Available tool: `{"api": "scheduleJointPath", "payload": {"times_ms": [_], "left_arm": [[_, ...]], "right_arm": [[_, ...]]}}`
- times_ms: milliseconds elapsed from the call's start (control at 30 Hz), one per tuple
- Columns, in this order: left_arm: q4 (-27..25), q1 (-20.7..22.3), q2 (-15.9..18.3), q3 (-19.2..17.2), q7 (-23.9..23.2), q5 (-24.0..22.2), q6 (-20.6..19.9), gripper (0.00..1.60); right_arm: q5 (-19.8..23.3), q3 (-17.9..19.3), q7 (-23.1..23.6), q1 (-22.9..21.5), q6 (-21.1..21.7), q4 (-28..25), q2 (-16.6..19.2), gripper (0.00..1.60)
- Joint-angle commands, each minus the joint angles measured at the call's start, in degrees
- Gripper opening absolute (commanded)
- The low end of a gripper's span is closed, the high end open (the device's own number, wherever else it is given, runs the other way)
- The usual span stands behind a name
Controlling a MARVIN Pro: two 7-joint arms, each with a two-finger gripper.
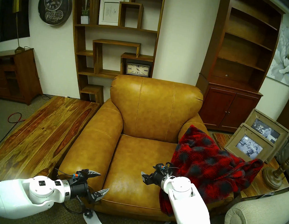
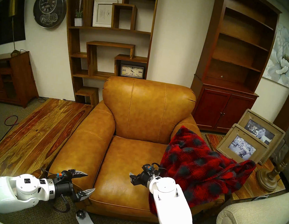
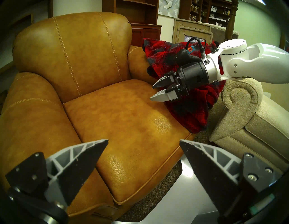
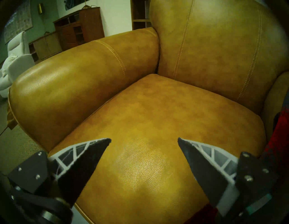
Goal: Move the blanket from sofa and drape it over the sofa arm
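Observation:
The red-and-black plaid blanket [image 1: 210, 165] lies bunched over the tan leather sofa's [image 1: 149, 109] right sofa arm [image 1: 197, 121], hanging down its front and outer side. The seat cushion is bare except at its right edge, where the blanket covers it. My right gripper [image 1: 143, 177] hovers over the front right of the seat, just left of the blanket, open and empty; its wrist view shows the right gripper [image 4: 144, 139] with only leather between the fingers and the blanket [image 4: 281, 125] at the edge. My left gripper [image 1: 104, 181] is open and empty at the front of the left armrest.
A beige fabric seat with a scroll arm [image 1: 246, 219] stands close on the right. A side table there carries two picture frames [image 1: 252, 145] and a lamp base [image 1: 272, 177]. A long wooden table [image 1: 42, 128] lies left of the sofa. Bookshelves stand behind.

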State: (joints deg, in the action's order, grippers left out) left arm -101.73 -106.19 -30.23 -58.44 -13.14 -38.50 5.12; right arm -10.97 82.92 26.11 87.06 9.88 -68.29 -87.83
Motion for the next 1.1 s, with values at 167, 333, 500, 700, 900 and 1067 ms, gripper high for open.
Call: {"api": "scheduleJointPath", "payload": {"times_ms": [167, 333, 500, 700, 900, 1067], "left_arm": [[-0.4, 0.2, 0.0, 0.1, 0.0, 0.0, 0.2, 1.6], [-0.4, 0.3, 0.0, 0.2, 0.0, -0.1, 0.2, 1.6], [-0.3, 0.4, 0.0, 0.3, 0.1, -0.2, 0.1, 1.6], [-0.3, 0.5, 0.1, 0.4, 0.1, -0.2, 0.2, 1.6], [-0.4, 0.6, 0.1, 0.5, 0.2, -0.3, 0.2, 1.6], [-0.4, 0.7, 0.2, 0.6, 0.2, -0.3, 0.2, 1.6]], "right_arm": [[1.9, 1.6, -9.8, 3.7, -2.3, -8.3, -3.0, 1.6], [2.1, 3.0, -13.8, 5.2, -3.1, -11.4, -3.4, 1.6], [2.2, 4.3, -18.0, 7.1, -4.1, -14.6, -3.4, 1.6], [2.2, 5.2, -22.7, 9.3, -5.1, -18.5, -3.5, 1.6], [2.5, 5.4, -29.1, 12.2, -6.0, -23.3, -3.7, 1.6], [2.9, 4.6, -34.5, 14.4, -7.4, -27.4, -3.6, 1.6]]}}
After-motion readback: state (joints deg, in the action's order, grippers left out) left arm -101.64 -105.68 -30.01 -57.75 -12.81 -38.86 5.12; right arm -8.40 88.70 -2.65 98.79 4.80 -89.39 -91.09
